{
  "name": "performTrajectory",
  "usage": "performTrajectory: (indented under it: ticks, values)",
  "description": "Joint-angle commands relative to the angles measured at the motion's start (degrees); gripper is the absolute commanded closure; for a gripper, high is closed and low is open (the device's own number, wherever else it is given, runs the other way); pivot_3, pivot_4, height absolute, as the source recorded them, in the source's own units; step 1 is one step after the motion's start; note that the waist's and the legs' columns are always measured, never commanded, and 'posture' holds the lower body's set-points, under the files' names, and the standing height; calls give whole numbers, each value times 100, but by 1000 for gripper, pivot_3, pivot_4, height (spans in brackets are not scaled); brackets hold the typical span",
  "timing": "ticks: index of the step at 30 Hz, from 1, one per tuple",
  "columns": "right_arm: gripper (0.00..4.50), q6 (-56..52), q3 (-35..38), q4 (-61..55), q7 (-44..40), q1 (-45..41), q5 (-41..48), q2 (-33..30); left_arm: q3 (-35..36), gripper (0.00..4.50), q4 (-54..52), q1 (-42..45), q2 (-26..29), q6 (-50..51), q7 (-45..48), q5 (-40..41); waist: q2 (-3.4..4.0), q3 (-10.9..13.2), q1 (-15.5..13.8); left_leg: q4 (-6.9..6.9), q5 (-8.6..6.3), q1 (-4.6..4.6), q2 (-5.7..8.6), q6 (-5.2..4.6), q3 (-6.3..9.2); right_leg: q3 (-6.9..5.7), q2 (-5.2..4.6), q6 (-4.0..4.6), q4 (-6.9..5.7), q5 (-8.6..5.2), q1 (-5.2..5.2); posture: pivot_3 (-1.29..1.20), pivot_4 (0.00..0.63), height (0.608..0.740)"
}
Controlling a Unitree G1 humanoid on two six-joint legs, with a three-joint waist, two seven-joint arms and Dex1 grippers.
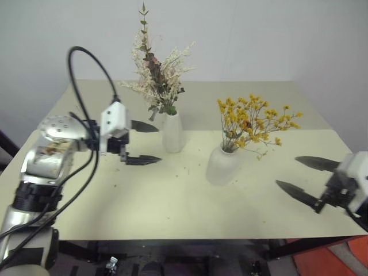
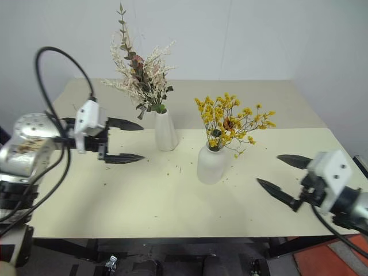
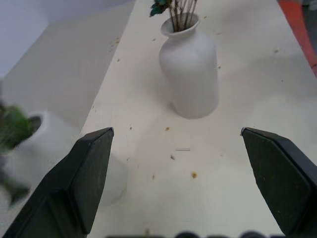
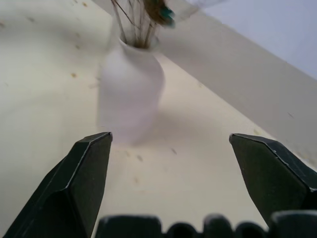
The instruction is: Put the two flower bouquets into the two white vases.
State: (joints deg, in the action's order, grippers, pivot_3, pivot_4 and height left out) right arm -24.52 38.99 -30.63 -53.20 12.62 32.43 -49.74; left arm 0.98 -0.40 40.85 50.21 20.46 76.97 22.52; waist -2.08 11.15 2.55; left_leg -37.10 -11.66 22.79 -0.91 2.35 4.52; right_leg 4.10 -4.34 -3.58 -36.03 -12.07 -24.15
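table (image 1: 172, 213): cream top, taking up most of the scene, carrying both vases, small dry crumbs lying scattered on it
wall (image 1: 259, 34): plain white, standing behind the table
pink rose bouquet (image 1: 156, 75): roses, cream feathery sprigs and green leaves, standing upright in the tall slim vase, one long leafy stem rising above the rest
yellow dried bouquet (image 1: 253, 123): tiny yellow-orange flowers on thin stems, sitting in the squat vase, fanning out toward the robot's right
left gripper (image 1: 142, 143): hanging above the table just left of the tall slim vase, pointing toward it, black fingers spread wide, holding nothing
right gripper (image 1: 306, 177): hovering over the table's right edge, well apart from the squat vase, pointing toward it, fingers spread wide, holding nothing
tall slim vase (image 1: 172, 132): matte white, standing upright toward the back, left of centre
squat vase (image 1: 222, 165): matte white, standing upright near the table's middle, nearer the front than the tall one, the two vases standing apart
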Motion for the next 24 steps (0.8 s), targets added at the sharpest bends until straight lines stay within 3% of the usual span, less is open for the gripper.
performTrajectory:
  ticks: [1,9,17,21,24]
  values:
    - [35,324,720,381,-472,164,-122,-270,531,0,-253,-169,328,207,-18,295,0,0,-7,0,0,-2,1,0,-1,0,-1,0,0,-1,3,0,150,740]
    - [35,120,1155,849,-873,-26,-87,-941,1139,0,-179,-768,771,30,-375,188,0,0,-2,2,0,-13,-2,0,-5,1,-1,5,-1,-5,8,0,150,740]
    - [35,-266,1126,814,-975,-180,-177,-1382,1318,0,-254,-982,751,-28,-436,387,0,0,-10,2,0,-9,-1,1,-6,1,-2,4,1,-6,7,0,150,740]
    - [35,-258,1006,577,-972,10,-327,-1246,1328,0,-249,-1382,513,-575,-658,123,0,0,-16,5,-1,-11,-2,1,-7,1,-2,6,1,-7,7,0,150,740]
    - [35,-394,983,477,-912,-35,-302,-1284,1463,0,-544,-1500,551,-244,-747,407,-1,0,-11,6,0,-8,-1,1,-7,2,-2,6,0,-7,4,0,150,740]
